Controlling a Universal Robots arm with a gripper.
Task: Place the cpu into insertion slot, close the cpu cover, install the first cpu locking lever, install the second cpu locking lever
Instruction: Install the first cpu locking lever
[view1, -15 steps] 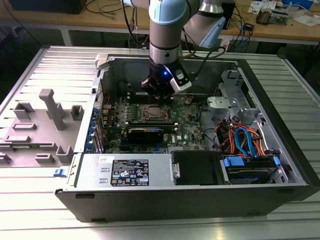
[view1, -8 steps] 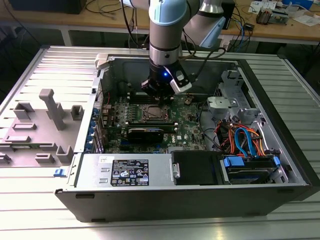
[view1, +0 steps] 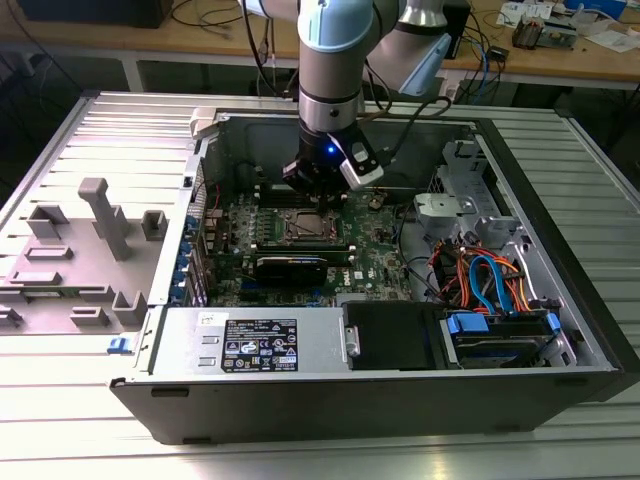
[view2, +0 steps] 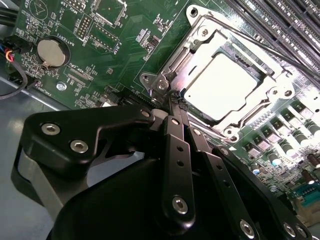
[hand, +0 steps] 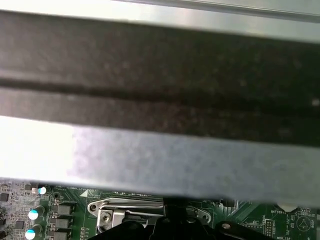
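Note:
The cpu (view2: 220, 85) lies flat in the insertion slot (view1: 300, 228), its silvery top showing through the square cut-out of the cpu cover (view2: 186, 52), which lies down over it. My gripper (view2: 172, 100) is shut, its black fingers pressed together, with the tips at one corner of the socket beside a thin metal lever end. I cannot tell whether they touch it. In the exterior view the gripper (view1: 308, 185) hangs just above the far edge of the socket inside the open computer case. The first wrist view catches a strip of the socket's metal frame (hand: 125, 212).
Long black memory slots (view2: 280, 20) run along one side of the socket, and a coin battery (view2: 51, 52) sits on the green board. The case wall (hand: 160, 150) stands close by. A power supply (view1: 260, 340) and a drive cage with cables (view1: 490, 280) occupy the near side. A grey fixture (view1: 100, 230) lies on the exterior view's left.

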